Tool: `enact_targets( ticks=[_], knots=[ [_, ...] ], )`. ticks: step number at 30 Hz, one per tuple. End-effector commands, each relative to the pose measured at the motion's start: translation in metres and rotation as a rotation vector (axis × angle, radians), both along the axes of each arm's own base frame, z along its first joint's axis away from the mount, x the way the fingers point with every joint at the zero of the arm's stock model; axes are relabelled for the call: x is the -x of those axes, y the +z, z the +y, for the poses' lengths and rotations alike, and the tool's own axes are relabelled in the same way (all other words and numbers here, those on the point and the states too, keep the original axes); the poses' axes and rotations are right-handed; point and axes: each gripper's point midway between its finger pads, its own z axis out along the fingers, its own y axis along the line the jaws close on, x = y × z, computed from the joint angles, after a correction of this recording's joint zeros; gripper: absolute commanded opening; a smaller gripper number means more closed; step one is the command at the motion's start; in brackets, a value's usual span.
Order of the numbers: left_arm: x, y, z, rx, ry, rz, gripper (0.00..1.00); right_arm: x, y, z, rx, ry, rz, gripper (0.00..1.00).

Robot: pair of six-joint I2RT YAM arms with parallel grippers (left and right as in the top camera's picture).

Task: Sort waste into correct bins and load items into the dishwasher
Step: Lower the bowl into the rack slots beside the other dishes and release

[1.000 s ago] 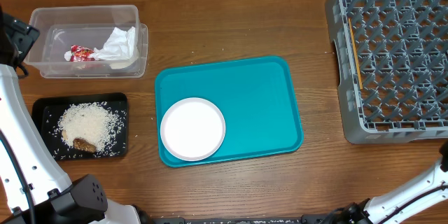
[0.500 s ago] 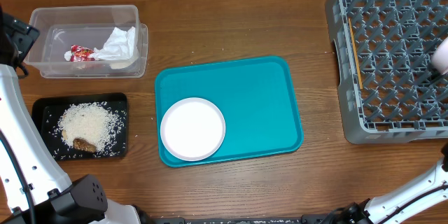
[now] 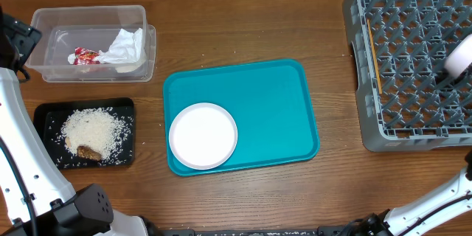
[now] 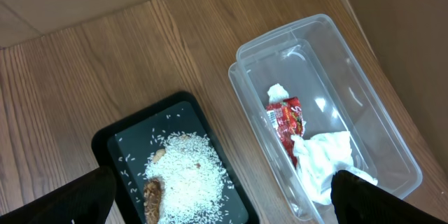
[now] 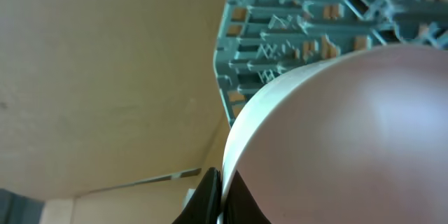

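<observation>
Pale bowl (image 5: 336,133) rim pinched between right jaws; left jaws wide open, empty.

Bright, even light from above falls on the teal rectangular plastic serving tray (image 3: 273,110), which throws only a thin, soft shadow along its near edge. Left of that tray, the clear plastic rectangular tub (image 4: 364,105) carries small white glints. Far right of the tray, the pale round bowl (image 5: 350,133) fills the right wrist view, blurred and faintly glossy.
</observation>
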Motion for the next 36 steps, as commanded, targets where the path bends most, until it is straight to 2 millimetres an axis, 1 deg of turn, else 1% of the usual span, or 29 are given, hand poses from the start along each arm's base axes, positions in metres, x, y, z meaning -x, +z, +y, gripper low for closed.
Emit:
enact_targets(
  ticks=[1, 3, 5, 13, 17, 18, 23, 26, 29, 32, 34, 36],
  knots=[
    [-0.001, -0.001, 0.002, 0.000, 0.018, -0.002, 1.00, 0.007, -0.016, -0.005, 0.015, -0.048, 0.111, 0.04],
    [-0.001, -0.001, 0.002, 0.000, 0.018, -0.002, 1.00, 0.011, -0.027, -0.009, 0.043, -0.070, 0.175, 0.04],
    [-0.001, -0.001, 0.002, 0.000, 0.017, -0.003, 1.00, 0.015, -0.032, -0.013, 0.060, -0.086, 0.209, 0.04],
    [-0.001, -0.001, 0.001, 0.000, 0.017, -0.002, 1.00, 0.029, -0.020, -0.021, 0.091, -0.128, 0.237, 0.04],
    [-0.001, -0.001, 0.001, 0.000, 0.017, -0.002, 1.00, 0.043, -0.014, -0.034, 0.144, -0.202, 0.312, 0.15],
    [-0.001, -0.001, 0.002, 0.000, 0.018, -0.002, 1.00, 0.047, -0.012, -0.037, 0.154, -0.229, 0.335, 0.17],
    [-0.001, -0.001, 0.001, 0.000, 0.017, -0.002, 1.00, 0.069, 0.009, -0.050, 0.204, -0.307, 0.367, 0.24],
    [-0.001, -0.001, 0.002, 0.000, 0.018, -0.002, 1.00, 0.081, 0.021, -0.054, 0.201, -0.359, 0.386, 0.25],
    [-0.001, -0.001, 0.001, 0.000, 0.017, -0.002, 1.00, 0.090, 0.039, -0.053, 0.212, -0.384, 0.374, 0.25],
    [-0.001, -0.001, 0.001, 0.000, 0.017, -0.002, 1.00, 0.094, 0.055, -0.048, 0.217, -0.404, 0.358, 0.25],
    [-0.001, -0.001, 0.001, 0.000, 0.017, -0.002, 1.00, 0.093, 0.066, -0.045, 0.242, -0.405, 0.336, 0.25],
    [-0.001, -0.001, 0.002, 0.000, 0.018, -0.002, 1.00, 0.088, 0.068, -0.043, 0.265, -0.398, 0.326, 0.25]
  ],
)
